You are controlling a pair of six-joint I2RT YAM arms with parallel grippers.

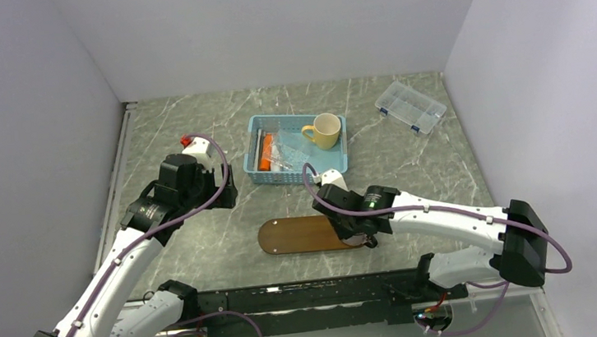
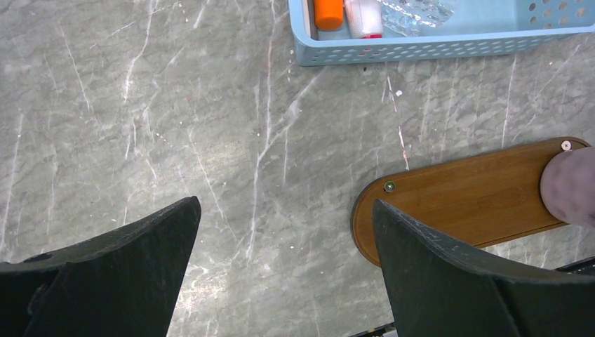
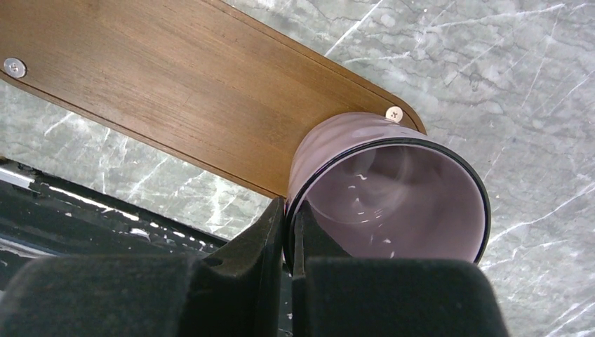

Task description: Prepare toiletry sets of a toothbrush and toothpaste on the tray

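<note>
The left gripper (image 2: 284,207) hangs over the table (image 2: 140,105). Its two fingers are spread wide and hold nothing. The right gripper (image 3: 289,228) pinches the rim of a purple cup (image 3: 386,189), with one finger inside and one outside. The cup is at the 3 o'clock end of the tray (image 1: 297,235).

The tray is a long brown board. From the top, its long side runs from 9 o'clock to 3 o'clock. No tube or brush lies on it yet.

The toothpaste (image 1: 265,151) is in the blue basket (image 1: 296,177), beside a yellow mug (image 1: 324,129). From the top, the orange tube is between 1 and 2 o'clock from the left fingers. Its long side runs about 12 to 6 o'clock. I cannot tell which end has the cap. The left wrist view shows a white tube just beside it on the 3 o'clock side. I cannot pick out a toothbrush.

The left arm is nearer the tubes and its fingers are free. I think it should reach for one and close across the tube's short side.
</note>
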